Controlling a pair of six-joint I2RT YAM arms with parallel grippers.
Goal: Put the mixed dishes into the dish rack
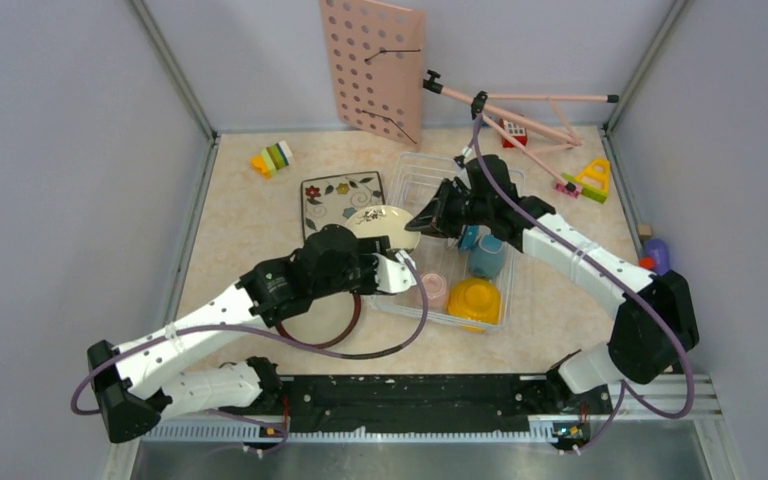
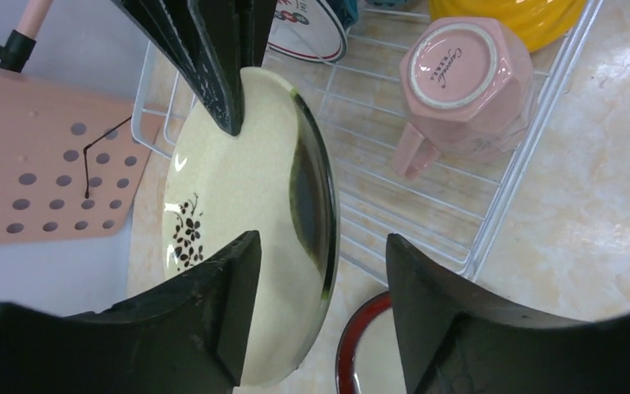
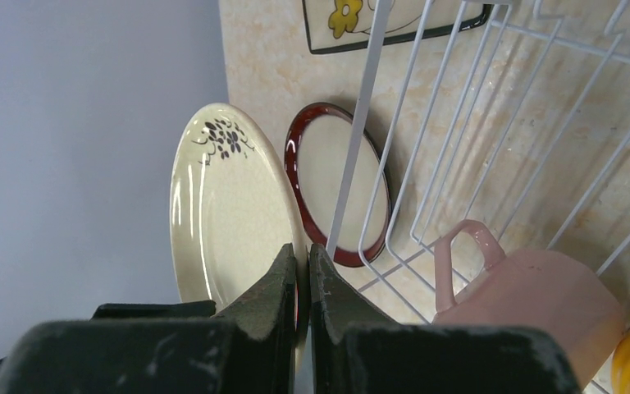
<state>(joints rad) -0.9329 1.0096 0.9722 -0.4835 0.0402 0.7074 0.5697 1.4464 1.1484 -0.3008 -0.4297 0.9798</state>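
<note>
My right gripper is shut on the rim of the cream plate and holds it on edge above the table at the left side of the dish rack. The grip shows in the right wrist view. My left gripper is open, its jaws either side of the plate's lower rim. The pink cup, yellow bowl and blue-grey mug sit in the rack. The brown-rimmed plate lies on the table under my left arm. The square floral plate lies behind it.
A pink pegboard leans on the back wall beside a pink folding stand. Toy blocks lie at the back left and back right. A white plate with characters stands in the rack. Grey walls close in three sides.
</note>
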